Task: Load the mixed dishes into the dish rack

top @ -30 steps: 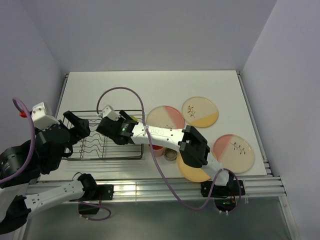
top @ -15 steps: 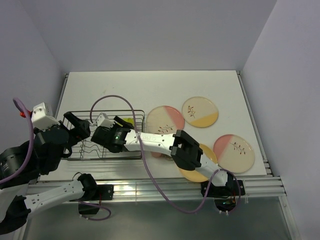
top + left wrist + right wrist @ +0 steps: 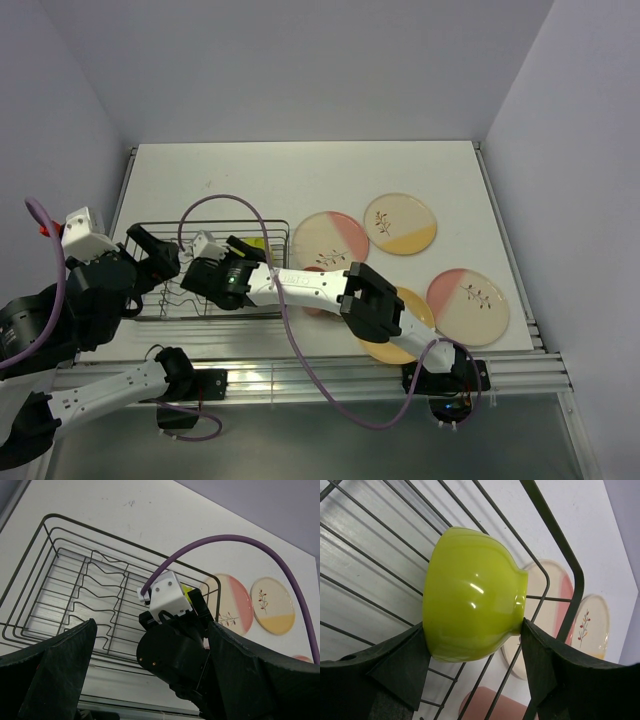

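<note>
Right pincer grips the yellow-green bowl, tipped sideways against the dish rack wires. Left pincer gapes wide, holding nothing. Lettering on the right arm is too small to read.

The white tabletop carries a dark wire dish rack at its near left. Four plates lie flat to the right of the rack: a cream-and-pink plate, just beside it a cream-and-yellow sprig plate, nearer the front a pink-and-cream sprig plate, and a partly hidden yellow-orange plate.
</note>
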Available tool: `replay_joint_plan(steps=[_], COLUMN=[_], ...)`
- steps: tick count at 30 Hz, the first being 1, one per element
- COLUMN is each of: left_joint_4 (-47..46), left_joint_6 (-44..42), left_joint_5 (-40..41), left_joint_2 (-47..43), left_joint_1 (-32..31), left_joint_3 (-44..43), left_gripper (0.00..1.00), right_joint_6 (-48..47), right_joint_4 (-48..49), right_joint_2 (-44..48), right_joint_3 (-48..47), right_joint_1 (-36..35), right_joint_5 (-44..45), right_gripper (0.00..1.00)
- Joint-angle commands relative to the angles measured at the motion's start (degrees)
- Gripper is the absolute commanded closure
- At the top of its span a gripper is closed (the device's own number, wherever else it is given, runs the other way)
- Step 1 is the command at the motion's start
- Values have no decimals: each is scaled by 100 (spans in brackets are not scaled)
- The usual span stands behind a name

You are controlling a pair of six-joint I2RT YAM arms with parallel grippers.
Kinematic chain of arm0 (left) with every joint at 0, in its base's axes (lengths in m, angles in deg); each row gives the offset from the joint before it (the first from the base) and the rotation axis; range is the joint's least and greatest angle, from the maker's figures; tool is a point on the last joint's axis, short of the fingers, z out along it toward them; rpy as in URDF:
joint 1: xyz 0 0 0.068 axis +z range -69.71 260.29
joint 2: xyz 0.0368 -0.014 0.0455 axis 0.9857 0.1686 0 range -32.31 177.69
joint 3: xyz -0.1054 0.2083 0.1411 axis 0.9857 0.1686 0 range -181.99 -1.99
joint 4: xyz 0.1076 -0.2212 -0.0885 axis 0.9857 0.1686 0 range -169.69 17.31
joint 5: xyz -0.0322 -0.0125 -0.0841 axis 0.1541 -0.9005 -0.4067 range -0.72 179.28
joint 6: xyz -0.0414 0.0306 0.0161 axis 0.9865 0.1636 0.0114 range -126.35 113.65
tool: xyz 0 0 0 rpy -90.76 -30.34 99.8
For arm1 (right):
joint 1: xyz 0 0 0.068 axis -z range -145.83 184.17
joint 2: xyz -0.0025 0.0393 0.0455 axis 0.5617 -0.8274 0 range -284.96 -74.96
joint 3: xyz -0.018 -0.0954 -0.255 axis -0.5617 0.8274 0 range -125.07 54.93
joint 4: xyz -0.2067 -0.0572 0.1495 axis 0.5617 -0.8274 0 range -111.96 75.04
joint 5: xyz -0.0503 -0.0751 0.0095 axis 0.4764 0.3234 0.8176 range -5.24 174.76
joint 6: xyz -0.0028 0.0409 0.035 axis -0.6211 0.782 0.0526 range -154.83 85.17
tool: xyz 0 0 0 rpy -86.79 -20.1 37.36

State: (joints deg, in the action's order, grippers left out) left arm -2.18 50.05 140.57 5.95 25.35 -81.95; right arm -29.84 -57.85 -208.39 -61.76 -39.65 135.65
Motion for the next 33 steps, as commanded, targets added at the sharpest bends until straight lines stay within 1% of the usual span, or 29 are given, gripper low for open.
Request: replay_joint_plan(steps=[1,2,3,7,8,17,23,28,33], left_joint_4=[88,114,115,115,115,106,88,71,-281], left_joint_6=[-77,-51,-50,-33,-15,20,2,11,-165], left_joint_5=[13,13,-5,-31,-40,-110,-180,-180,-347], left_joint_2=[-20,-20,-38,-82,-91,-56,128,270,340], left_joint_1=[27,27,27,27,27,27,27,27,27], left_joint_3=[7,16,25,25,33,86,148,60,33], left_gripper=[1,1,1,1,1,1,1,1,1], right_joint_6=[133,142,168,151,134,81,212,309,440], right_joint_4=[-61,-70,-96,-114,-79,-8,-210,-325,-474], right_joint_2=[71,80,97,133,150,440,818,1257,1784], right_joint_3=[-83,-83,-65,-30,-4,207,-29,-214,-232], right_joint_1=[-115,-124,-124,-132,-141,-264,-335,-335,-317], right_joint_5=[-255,-316,-413,-554,-580,-782,-993,-1274,-1433], right_gripper=[26,24,17,11,1,0,0,0,0])
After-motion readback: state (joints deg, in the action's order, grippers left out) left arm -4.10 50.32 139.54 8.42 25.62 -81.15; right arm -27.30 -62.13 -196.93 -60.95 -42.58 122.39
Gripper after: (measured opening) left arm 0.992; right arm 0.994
